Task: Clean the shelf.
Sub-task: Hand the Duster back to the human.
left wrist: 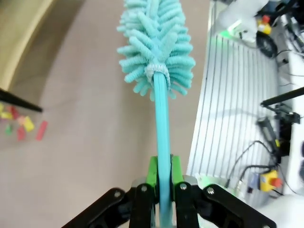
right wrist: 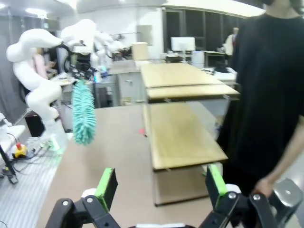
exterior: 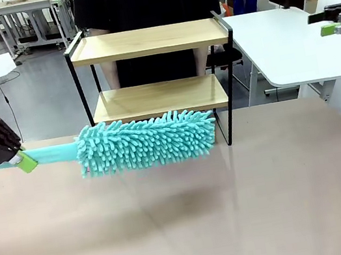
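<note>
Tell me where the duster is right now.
In the front view the teal duster hangs over the table, just in front of the shelf, its handle clamped in the left gripper.

The duster (exterior: 146, 141) hides the shelf's (exterior: 159, 100) lower front edge.

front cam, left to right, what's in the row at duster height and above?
left end effector shut on the duster handle → duster head → shelf behind it, right legs past the duster tip → right end effector, open, at the far right edge.
</note>
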`<state>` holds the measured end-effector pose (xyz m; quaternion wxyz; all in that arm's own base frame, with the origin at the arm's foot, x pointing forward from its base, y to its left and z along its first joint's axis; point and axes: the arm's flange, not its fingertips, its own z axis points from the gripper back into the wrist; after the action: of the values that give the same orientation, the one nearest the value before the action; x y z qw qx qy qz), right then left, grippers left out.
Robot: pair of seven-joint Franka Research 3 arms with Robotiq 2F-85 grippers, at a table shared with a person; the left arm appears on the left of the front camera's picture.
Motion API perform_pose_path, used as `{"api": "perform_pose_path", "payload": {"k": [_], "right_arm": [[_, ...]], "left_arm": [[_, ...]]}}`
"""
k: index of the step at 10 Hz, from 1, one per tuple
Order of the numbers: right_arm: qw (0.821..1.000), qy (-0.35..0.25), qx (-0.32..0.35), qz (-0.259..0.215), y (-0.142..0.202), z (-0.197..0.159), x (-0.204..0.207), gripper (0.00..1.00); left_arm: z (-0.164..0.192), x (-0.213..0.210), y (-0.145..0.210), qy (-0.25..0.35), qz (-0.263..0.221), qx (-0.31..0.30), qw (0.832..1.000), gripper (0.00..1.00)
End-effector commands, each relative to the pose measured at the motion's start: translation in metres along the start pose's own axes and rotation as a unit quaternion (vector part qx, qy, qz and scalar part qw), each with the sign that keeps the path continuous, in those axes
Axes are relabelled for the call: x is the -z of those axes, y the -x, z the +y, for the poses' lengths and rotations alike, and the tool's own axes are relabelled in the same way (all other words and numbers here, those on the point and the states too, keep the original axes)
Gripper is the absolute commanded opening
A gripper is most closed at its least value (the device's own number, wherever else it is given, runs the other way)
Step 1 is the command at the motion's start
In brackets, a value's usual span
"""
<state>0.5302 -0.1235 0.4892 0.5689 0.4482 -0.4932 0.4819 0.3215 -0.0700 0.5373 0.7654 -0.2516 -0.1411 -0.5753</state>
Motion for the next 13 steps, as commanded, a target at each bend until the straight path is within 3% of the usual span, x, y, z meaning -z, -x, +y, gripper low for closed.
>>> {"api": "perform_pose_path", "payload": {"k": [1, 4, 6, 7, 8, 11, 12, 13], "right_arm": [[0.998, -0.025, 0.051, 0.002, -0.003, 0.030, 0.026, 1.00], [0.995, -0.048, 0.088, 0.010, 0.005, 0.059, 0.065, 1.00], [0.992, -0.066, 0.105, 0.001, 0.010, 0.065, 0.079, 1.00], [0.995, -0.060, 0.080, -0.005, 0.010, 0.055, 0.066, 1.00], [0.995, -0.060, 0.080, -0.005, 0.010, 0.055, 0.066, 1.00], [0.994, -0.062, 0.086, -0.006, 0.014, 0.059, 0.068, 1.00], [0.995, -0.040, 0.094, 0.002, 0.010, 0.074, 0.081, 1.00], [0.993, -0.055, 0.100, 0.009, 0.006, 0.084, 0.097, 1.00]], "left_arm": [[0.023, 0.017, 0.011, 0.037, -0.067, 0.045, 0.996, 0.13], [0.048, 0.030, 0.020, 0.041, -0.122, 0.090, 0.988, 0.13], [0.052, 0.035, 0.014, 0.025, -0.112, 0.102, 0.988, 0.13], [0.048, 0.033, 0.012, 0.015, -0.099, 0.127, 0.987, 0.13], [0.050, 0.036, 0.022, 0.036, -0.106, 0.089, 0.990, 0.13], [0.050, 0.036, 0.022, 0.036, -0.106, 0.089, 0.990, 0.13], [0.050, 0.036, 0.022, 0.036, -0.106, 0.089, 0.990, 0.13], [0.050, 0.036, 0.022, 0.036, -0.106, 0.089, 0.990, 0.13]]}}
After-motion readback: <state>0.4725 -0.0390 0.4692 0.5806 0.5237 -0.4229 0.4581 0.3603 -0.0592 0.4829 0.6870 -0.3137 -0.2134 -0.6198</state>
